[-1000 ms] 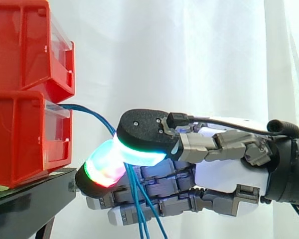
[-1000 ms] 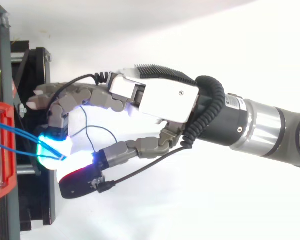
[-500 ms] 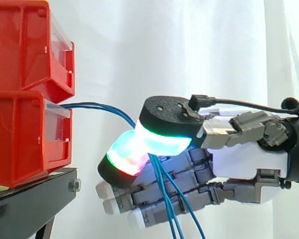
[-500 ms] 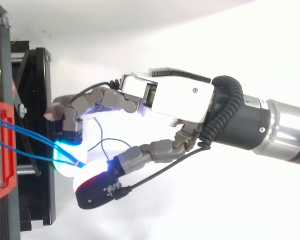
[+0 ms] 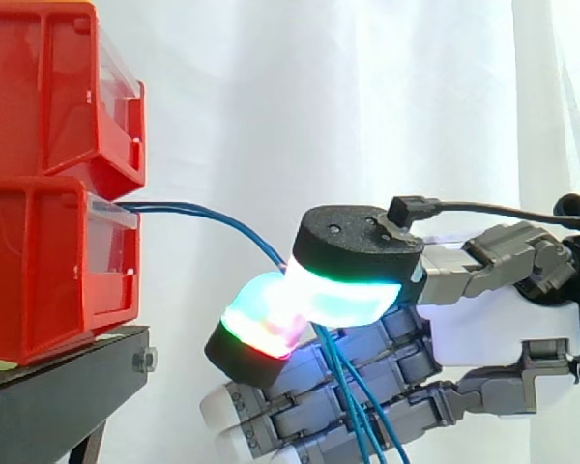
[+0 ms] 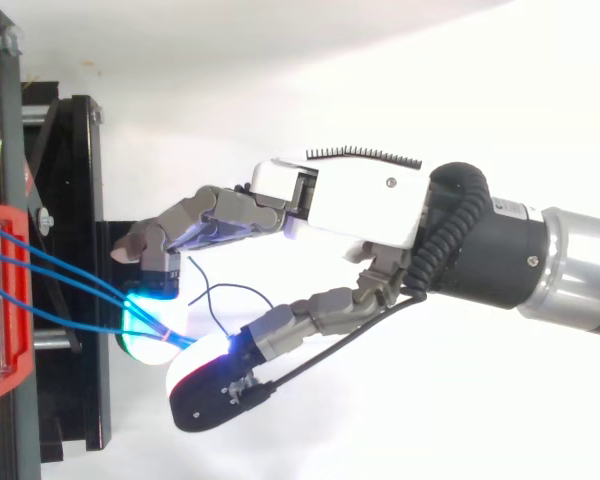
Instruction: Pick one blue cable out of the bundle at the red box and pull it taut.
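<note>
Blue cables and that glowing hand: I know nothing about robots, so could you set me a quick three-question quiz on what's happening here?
1. True or false: the hand is open and touches nothing.
2. Pick one. The hand holds the blue cables: A, pinched between its glowing fingertips; B, looped round its wrist; C, draped over its back.
3. Fill in: between the lower red bin and the hand, the cables run in a ____, not a taut line.

Key: 1 false; 2 A; 3 curve.
</note>
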You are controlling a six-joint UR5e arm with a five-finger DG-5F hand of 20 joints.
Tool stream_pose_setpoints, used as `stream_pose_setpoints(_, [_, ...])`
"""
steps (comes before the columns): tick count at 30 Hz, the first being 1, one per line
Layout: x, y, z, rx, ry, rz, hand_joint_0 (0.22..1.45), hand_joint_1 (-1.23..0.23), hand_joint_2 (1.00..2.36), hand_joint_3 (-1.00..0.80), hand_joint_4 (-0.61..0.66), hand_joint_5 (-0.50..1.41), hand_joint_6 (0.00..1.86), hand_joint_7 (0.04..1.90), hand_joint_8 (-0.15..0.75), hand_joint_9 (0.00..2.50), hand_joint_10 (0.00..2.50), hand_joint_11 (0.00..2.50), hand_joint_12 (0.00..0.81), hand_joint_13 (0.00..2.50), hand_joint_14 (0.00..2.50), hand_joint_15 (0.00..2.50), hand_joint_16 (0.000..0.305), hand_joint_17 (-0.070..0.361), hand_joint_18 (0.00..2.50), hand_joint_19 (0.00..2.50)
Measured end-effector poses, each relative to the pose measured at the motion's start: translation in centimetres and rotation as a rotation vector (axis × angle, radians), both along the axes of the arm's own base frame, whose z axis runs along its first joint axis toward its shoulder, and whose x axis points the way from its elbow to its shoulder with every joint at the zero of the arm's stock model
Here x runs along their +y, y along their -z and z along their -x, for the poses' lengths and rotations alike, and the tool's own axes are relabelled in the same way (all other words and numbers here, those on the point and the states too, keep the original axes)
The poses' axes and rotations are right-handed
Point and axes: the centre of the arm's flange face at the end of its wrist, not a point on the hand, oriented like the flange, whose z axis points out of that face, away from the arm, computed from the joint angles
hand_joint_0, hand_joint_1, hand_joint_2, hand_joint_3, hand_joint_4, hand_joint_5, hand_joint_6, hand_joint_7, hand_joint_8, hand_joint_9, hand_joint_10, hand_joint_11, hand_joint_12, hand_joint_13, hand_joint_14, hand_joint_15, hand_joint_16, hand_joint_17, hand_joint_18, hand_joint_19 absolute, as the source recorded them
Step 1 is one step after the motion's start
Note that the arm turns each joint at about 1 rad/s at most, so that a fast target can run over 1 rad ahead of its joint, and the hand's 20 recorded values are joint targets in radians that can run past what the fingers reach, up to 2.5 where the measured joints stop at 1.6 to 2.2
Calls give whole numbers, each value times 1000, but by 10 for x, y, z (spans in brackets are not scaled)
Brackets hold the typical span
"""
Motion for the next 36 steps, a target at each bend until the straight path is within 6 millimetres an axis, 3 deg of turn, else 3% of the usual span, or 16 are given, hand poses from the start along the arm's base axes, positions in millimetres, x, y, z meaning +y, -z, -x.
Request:
stream_pose_setpoints(6, [0,0,2,18,1,-18,517,-742,1000,-500,151,-196,913,905,322,434,3,158,412,302,4,136,61,136,413,112])
stream_pose_setpoints(13, [0,0,2,18,2,-28,592,-620,1005,-432,129,-189,908,942,322,455,3,160,397,304,4,142,57,129,390,138])
stream_pose_setpoints(26, [0,-8,0,25,6,-52,623,-777,1018,-212,35,-180,928,955,319,488,4,180,392,339,4,136,56,125,432,116])
stream_pose_setpoints(36, [1,-17,2,71,9,-82,695,-893,1016,-270,-37,-179,931,1038,314,531,4,191,388,382,4,127,55,123,485,84])
